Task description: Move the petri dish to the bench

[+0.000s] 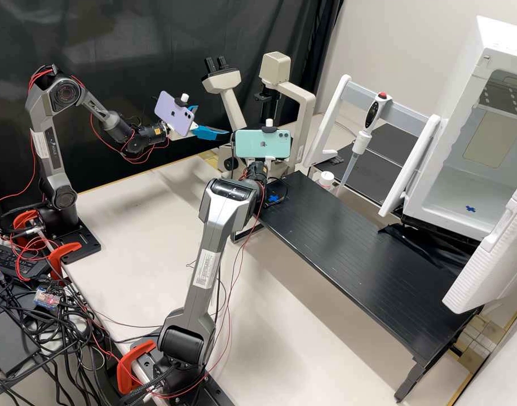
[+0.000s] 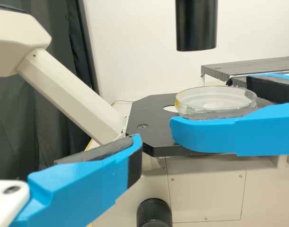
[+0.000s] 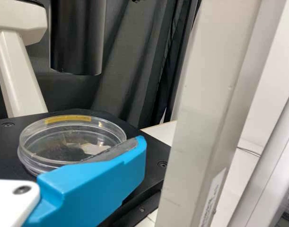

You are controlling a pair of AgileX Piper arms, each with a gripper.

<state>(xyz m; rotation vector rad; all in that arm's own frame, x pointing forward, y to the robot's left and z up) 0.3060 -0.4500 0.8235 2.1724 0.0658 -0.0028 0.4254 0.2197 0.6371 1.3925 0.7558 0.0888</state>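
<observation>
jaws of the left gripper (image 2: 156, 135) stand apart and hold nothing; for the right gripper (image 3: 118, 165), i cannot tell. between the right one's fingers, the petri dish (image 3: 71, 139) seems to rest on the microscope plate (image 2: 151, 113), so the whole move to the black bench (image 1: 354, 242) is left to do

The grey arms (image 1: 217, 231) carry thin red cables (image 1: 42, 72).

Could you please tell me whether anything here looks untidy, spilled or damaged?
Only the cables look untidy, lying in a messy tangle beside the arms' bases. The petri dish looks level and unbroken at the microscope stage, and I see no spill.
</observation>
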